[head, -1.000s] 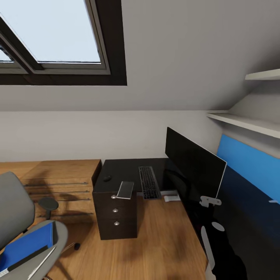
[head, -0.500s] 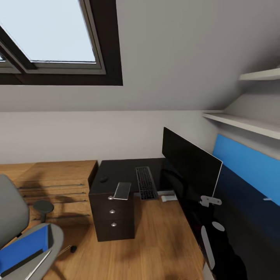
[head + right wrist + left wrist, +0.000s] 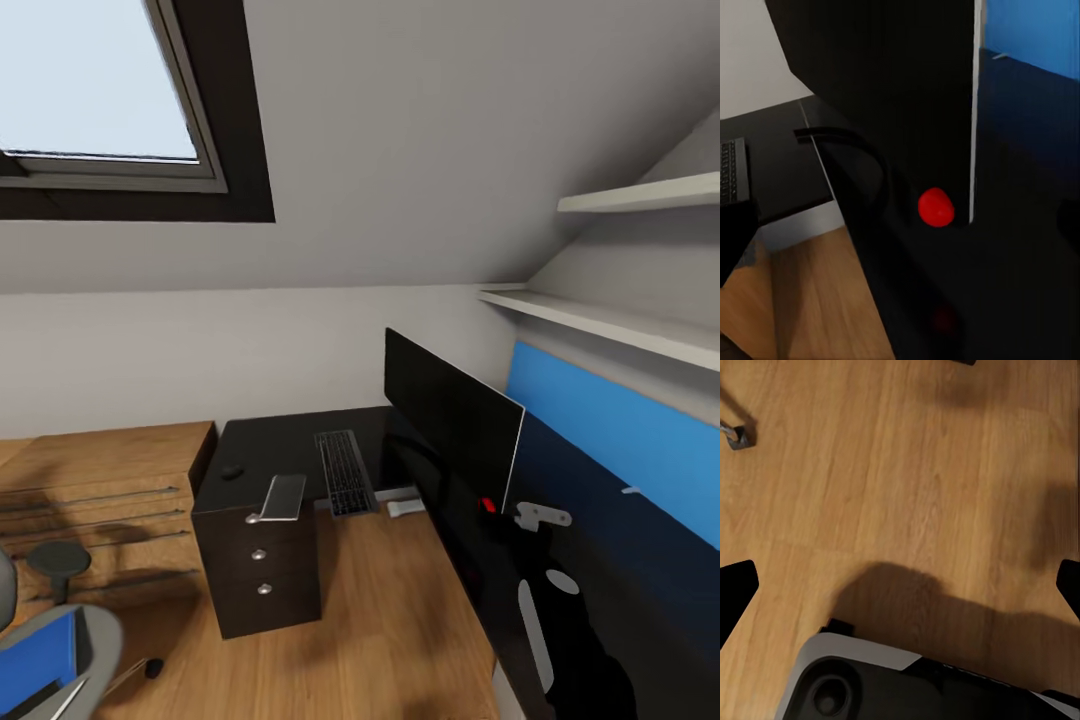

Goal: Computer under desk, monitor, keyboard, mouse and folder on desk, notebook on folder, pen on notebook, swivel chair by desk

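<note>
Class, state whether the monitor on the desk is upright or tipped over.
Upright: the monitor stands on edge on the black desk, to the right of the keyboard.

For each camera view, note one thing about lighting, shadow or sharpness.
Head view: daylight comes through the skylight, and the glossy desk mirrors the monitor as dark reflections. Left wrist view: a soft, broad shadow lies over the wooden floor, grain slightly smeared. Right wrist view: the small red object by the monitor is a blurred blob.
</note>
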Robot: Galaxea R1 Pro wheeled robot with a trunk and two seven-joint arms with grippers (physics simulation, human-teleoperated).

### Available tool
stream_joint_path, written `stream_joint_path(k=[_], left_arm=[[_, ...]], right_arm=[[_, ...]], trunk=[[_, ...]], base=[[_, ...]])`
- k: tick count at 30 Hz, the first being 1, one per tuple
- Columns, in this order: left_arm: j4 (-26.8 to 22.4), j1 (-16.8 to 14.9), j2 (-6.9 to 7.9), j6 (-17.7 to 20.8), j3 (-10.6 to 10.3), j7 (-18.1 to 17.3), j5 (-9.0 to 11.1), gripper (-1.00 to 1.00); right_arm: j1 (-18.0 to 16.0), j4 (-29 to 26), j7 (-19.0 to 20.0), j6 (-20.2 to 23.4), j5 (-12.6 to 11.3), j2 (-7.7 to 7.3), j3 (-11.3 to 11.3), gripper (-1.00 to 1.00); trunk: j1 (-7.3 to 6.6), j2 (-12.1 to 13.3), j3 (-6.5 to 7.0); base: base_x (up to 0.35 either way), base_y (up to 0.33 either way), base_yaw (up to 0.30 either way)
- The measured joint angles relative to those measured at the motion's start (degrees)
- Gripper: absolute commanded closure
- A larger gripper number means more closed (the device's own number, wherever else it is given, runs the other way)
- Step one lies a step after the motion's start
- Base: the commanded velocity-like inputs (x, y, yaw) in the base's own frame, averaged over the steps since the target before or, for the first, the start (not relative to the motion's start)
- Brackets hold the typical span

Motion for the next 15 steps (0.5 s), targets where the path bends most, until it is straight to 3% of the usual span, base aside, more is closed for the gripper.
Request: stream_joint_path(k=[9, 15], left_arm=[[0.0, 0.0, 0.03, 0.0, 0.0, 0.0, 0.0, -1.0], [0.0, 0.0, 0.01, 0.0, -0.04, -0.06, 0.0, -1.0]], right_arm=[[0.0, -0.02, 0.0, -0.02, 0.0, -0.05, -0.04, -1.0], [0.0, -0.02, 0.0, -0.68, 0.01, -0.06, -1.05, -1.0]], trunk=[[0.0, 0.0, 0.24], [-0.02, -0.01, 0.29]], base=[[0.01, 0.0, -0.247], [0.167, 0.0, -0.212]])
